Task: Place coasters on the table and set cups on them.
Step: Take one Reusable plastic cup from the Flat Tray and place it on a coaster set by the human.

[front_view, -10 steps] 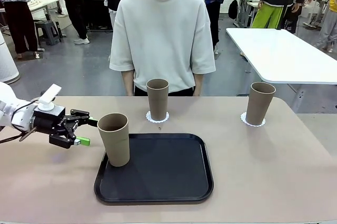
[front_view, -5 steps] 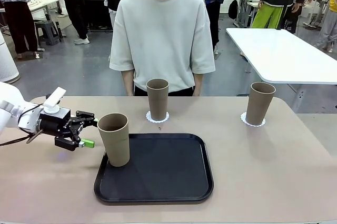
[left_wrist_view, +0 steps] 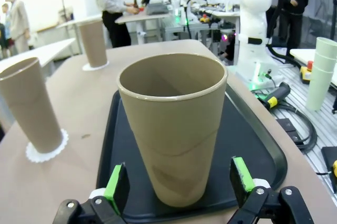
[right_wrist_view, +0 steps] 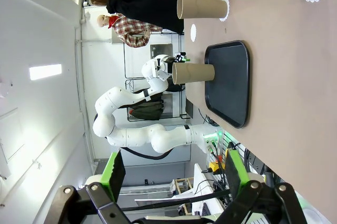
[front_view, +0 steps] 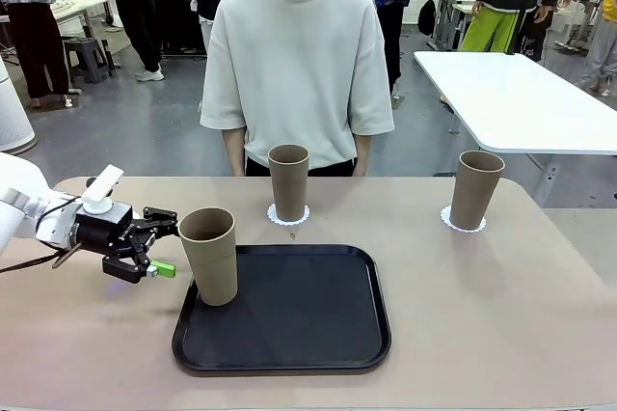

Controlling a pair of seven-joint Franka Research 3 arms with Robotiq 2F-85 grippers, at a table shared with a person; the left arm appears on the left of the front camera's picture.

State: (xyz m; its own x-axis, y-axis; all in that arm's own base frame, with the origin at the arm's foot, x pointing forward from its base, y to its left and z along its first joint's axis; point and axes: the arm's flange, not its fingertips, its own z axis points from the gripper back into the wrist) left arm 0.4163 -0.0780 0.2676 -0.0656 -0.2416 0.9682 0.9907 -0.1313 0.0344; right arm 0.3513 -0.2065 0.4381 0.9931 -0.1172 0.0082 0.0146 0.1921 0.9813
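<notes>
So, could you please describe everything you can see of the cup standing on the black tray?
The cup is tall, tapered and handleless, tan-brown with a matte, paper-like look, wider at its open rim and empty inside. It stands upright on the left side of the black tray, with no coaster under it. The left gripper sits beside it with its jaws open; in the left wrist view the green-padded fingers flank the cup's base without touching it.
</notes>
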